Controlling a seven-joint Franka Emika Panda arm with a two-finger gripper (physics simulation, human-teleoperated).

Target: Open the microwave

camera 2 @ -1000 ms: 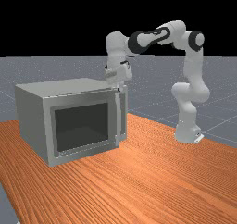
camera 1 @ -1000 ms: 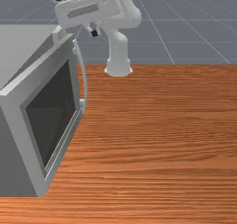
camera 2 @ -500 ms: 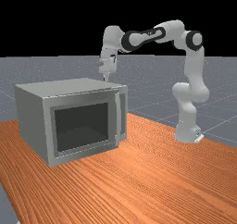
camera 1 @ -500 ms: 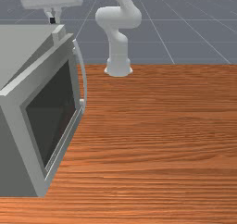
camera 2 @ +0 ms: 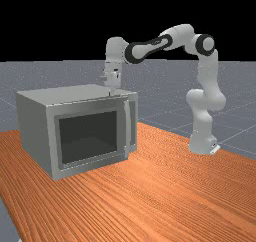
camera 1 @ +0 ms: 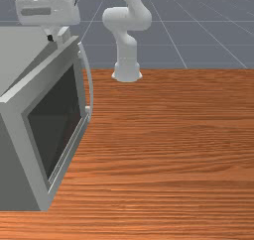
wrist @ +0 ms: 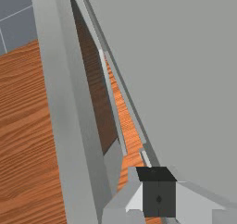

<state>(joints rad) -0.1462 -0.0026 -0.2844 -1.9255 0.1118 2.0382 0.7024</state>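
the microwave (camera 2: 35, 131) stands on the table (camera 1: 173, 145) at the front view's left, its door (wrist: 67, 107) only ajar — the crack is made, the wide swing remains — while the gripper (wrist: 159, 191), fingertips together, holds nothing beside the gap.

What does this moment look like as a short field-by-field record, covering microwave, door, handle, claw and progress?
microwave: grey, on the wooden table, body upright
door: ajar, a narrow wedge-shaped gap between it and the body
window: dark, set in the door
handle: long, upright and slightly bowed, on the door's front, not held
claw: shut, holding nothing, near the gap by the body's top front edge
contact: cannot tell
progress: opening begun, door far from wide open
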